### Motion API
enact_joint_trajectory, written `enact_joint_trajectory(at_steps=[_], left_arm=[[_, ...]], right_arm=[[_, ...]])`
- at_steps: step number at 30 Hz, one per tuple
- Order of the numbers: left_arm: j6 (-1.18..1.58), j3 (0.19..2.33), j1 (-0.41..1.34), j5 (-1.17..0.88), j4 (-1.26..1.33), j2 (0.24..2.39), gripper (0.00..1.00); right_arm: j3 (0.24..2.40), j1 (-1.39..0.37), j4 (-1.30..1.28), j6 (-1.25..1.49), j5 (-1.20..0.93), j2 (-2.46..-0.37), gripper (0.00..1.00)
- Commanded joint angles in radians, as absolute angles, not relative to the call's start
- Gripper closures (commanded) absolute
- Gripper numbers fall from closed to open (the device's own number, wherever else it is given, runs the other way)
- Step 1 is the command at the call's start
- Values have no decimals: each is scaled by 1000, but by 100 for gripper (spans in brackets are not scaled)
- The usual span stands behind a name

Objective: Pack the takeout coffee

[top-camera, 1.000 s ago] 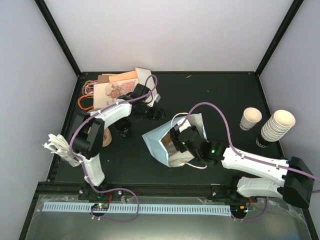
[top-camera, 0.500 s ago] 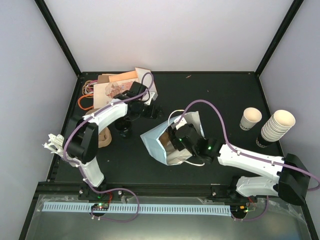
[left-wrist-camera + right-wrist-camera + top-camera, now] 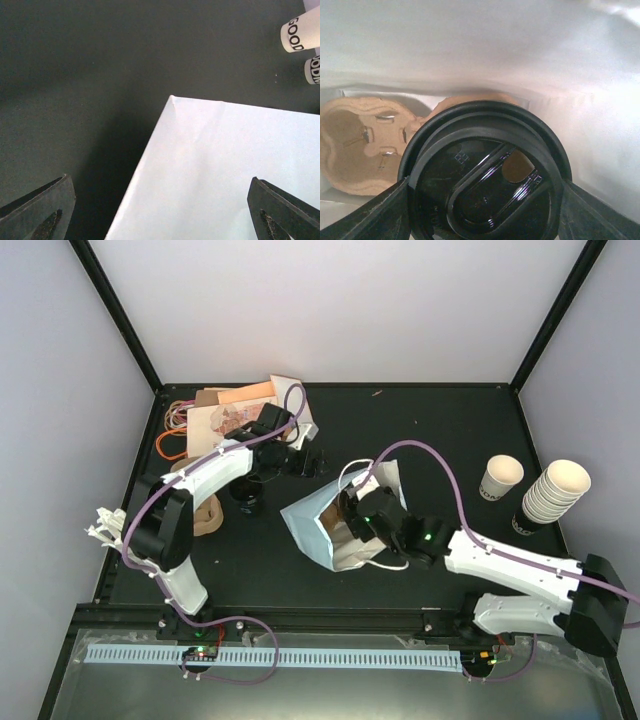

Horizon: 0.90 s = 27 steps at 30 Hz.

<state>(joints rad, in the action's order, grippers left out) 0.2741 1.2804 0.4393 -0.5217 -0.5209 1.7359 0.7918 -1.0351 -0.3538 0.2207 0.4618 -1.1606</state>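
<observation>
The takeout coffee [image 3: 485, 187] fills the right wrist view as a round black lid with an oval sip recess. My right gripper [image 3: 487, 210] is shut on it, one finger against each side of the lid. Both sit inside the white paper bag [image 3: 312, 525], which lies on its side mid-table in the top view, with my right gripper [image 3: 362, 520] reaching into its mouth. A brown pulp carrier [image 3: 365, 150] lies in the bag behind the cup. My left gripper [image 3: 306, 461] stands open at the bag's far left, its fingers [image 3: 45, 210] spread wide over the white bag [image 3: 225, 170].
A single cream cup [image 3: 500, 478] and a stack of cups [image 3: 552, 492] stand at the right. Flat brown bags [image 3: 232, 412] lie at the back left. A dark round thing [image 3: 246, 500] and a tan piece [image 3: 207, 518] sit under the left arm. White plastic cutlery stands at the left edge.
The left arm's elbow has swung out left and its gripper has edged back. The right gripper stays in the bag with the coffee, and the bag's left corner has slid slightly left.
</observation>
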Motion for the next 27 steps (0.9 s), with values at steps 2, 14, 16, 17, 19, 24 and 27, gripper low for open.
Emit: enact_joint_trajectory(at_steps=[2,14,16,17,19,24,27], left_arm=[[279,1303,441,-569,-488,1756,3],[276,1325,470,-579,-497,1786,4],[275,1325,471,-584,-498,1788,4],[275,1324,470,-586,-499,1789,4],[276,1324,473,-591,-498,1791,4],[280,1314,483,-591,-493,1782,5],[284,1306,486,-593,-489,1780,5]], right_arm=[[764,-1039,-355,219,486,-1074,55],[691,-1112,-182,168,520,-973,55],[675,-1112,-141,161,502,-977,54],[672,-1112,-130,161,497,-985,55],[669,-1112,-108,165,484,-1007,55],[655,-1111,-60,187,453,-1050,55],[648,-1112,-42,196,449,-1088,55]])
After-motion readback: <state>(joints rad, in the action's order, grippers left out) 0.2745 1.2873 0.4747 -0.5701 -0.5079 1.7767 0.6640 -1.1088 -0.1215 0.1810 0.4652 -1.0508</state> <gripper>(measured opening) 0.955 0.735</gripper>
